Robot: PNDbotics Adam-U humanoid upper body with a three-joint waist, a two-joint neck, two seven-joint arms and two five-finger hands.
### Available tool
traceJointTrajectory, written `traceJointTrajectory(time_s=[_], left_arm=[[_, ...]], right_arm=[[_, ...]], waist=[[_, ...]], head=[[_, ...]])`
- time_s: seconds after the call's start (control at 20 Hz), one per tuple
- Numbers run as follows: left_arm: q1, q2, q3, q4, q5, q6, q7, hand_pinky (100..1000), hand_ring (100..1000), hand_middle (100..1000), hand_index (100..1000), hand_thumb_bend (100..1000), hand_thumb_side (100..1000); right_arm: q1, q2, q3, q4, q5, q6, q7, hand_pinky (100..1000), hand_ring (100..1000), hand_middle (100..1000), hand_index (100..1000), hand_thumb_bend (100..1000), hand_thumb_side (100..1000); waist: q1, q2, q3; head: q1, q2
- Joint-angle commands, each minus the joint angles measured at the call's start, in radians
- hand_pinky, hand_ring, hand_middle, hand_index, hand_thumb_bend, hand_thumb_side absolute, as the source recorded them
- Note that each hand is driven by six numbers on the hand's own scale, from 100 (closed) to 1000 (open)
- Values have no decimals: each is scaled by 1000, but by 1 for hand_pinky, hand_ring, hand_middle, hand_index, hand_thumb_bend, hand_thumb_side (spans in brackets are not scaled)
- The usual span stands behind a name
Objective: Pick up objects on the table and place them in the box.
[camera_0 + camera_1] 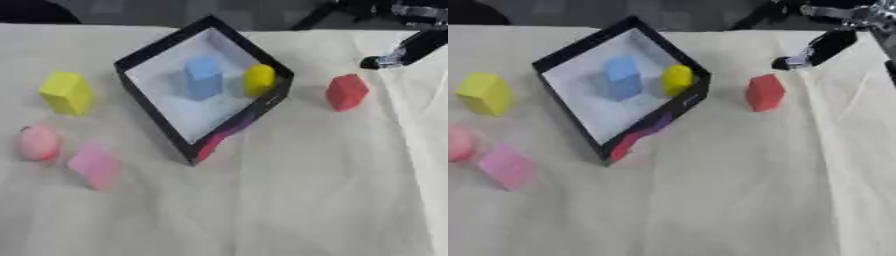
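A black-rimmed box (156, 51) with a white floor sits turned at an angle on the cloth-covered table (289, 200). Inside it stand a blue block (203, 77) and a yellow rounded piece (259, 79). A red block (347, 92) stands just right of the box. To the left of the box lie a yellow block (66, 93), a pink ball (38, 142) and a pink block (94, 165). My right hand (819, 49) comes in from the upper right corner, above and to the right of the red block, apart from it and holding nothing visible. My left hand is out of sight.
The cream cloth is wrinkled and covers the whole table. A dark area lies beyond the table's far edge (105, 25). Black and silver parts of my right arm (842, 11) show at the top right.
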Motion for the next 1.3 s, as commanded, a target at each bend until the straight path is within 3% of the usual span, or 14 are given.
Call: traceJointTrajectory(time_s=[0.05, 0.3, 0.7, 1.1, 1.3], left_arm=[[-14, 28, 1, -21, -10, 1, -4, 891, 1000, 833, 795, 100, 692], [-14, 28, -1, -21, -15, 2, -10, 892, 1000, 832, 795, 100, 695], [-15, 30, -5, -21, -16, 7, -15, 892, 1000, 830, 792, 100, 697], [-18, 32, -6, -21, -14, 8, -16, 892, 1000, 829, 790, 100, 698], [-16, 34, -6, -21, -17, 8, -17, 893, 1000, 833, 790, 100, 699]], right_arm=[[-10, -33, 0, 4, -4, -267, 283, 966, 892, 847, 988, 455, 511], [-2, -38, 7, 7, -48, -289, 338, 971, 887, 843, 990, 455, 454], [1, -31, 61, -8, -123, -290, 344, 978, 875, 834, 990, 428, 347], [11, -32, 118, -39, -143, -290, 344, 979, 874, 834, 991, 405, 306], [14, -41, 135, -58, -146, -290, 344, 977, 875, 836, 992, 405, 295]], waist=[[-15, -4, 2], [-16, 0, 3], [-19, 0, 5], [-22, 2, 6], [-23, 3, 4]], head=[[-2, -20], [-3, -25], [-2, -26], [-8, 15], [-7, 15]])
